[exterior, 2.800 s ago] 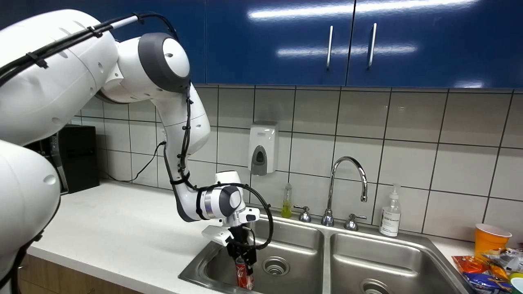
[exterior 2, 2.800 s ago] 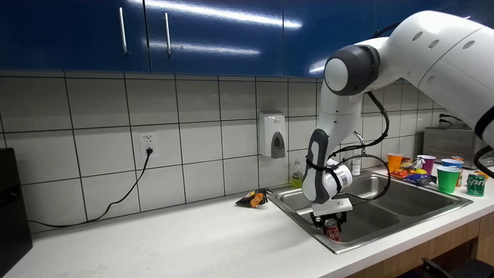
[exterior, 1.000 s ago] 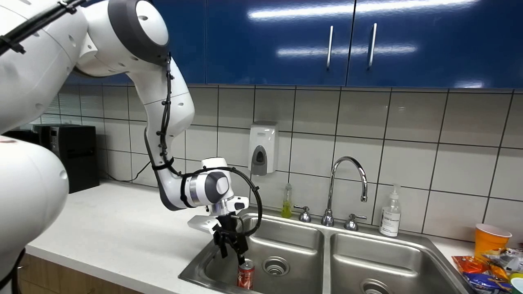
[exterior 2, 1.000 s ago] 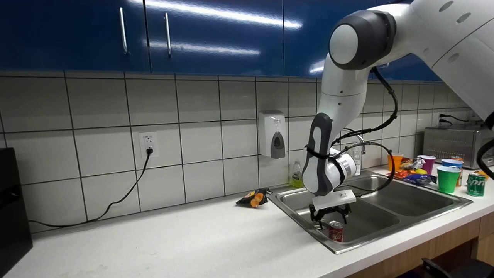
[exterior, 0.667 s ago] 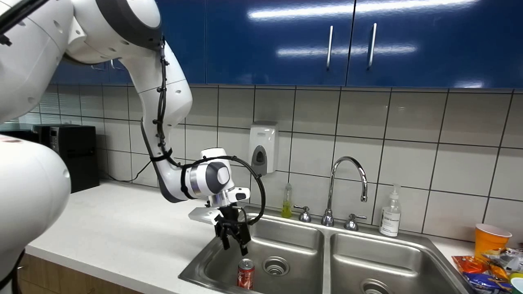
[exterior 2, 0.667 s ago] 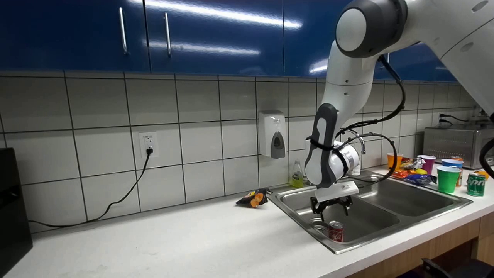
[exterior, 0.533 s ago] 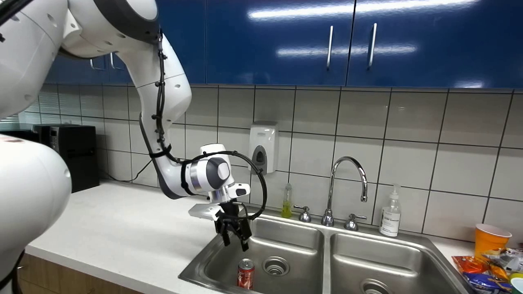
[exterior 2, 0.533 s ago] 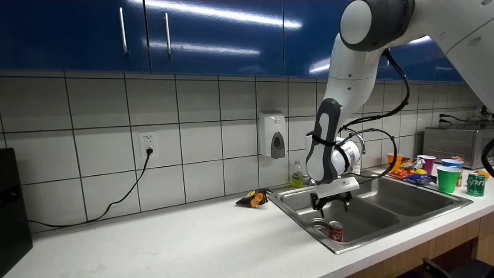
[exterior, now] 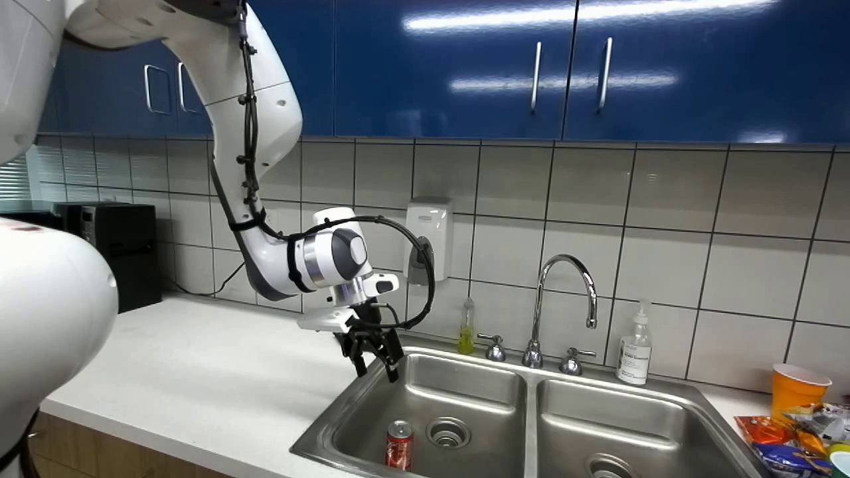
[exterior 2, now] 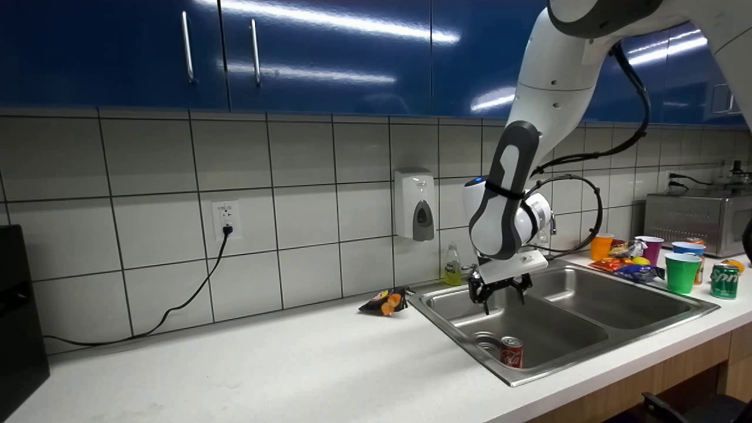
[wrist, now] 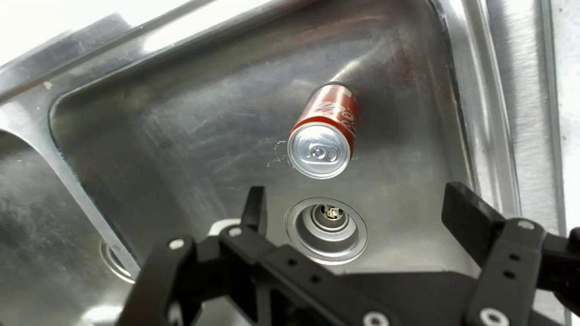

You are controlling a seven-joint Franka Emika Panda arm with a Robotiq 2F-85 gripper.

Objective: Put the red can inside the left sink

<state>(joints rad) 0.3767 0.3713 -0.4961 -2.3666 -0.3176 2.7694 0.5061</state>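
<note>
Standing upright on the floor of the left sink, the red can shows in the upper centre of the wrist view, its silvery lid and pull tab turned toward the camera and pale markings on its side. The drain lies below it in that view, near but apart; small pale bits show inside, their nature not determinable. The gripper hangs above the same basin. Its jaws are spread wide, one at either side of the drain in the wrist view, and stand higher than the can, apart from it.

In an exterior view, the white arm reaches in from the upper left of the frame. The right-hand basin occupies the lower right, with a chrome faucet behind the two basins. A bottle of yellow liquid stands left of the faucet, a clear pump bottle right of it. An orange cup stands upright near the right edge.

In an exterior view, a black snack bag lies on the white counter near the centre of the frame, just beside the corner of the left sink. A green cup and a green can stand upright at the far right. A soap dispenser is fixed to the tiled wall, right of centre. Blue cabinets line the top of the frame in both exterior views.
</note>
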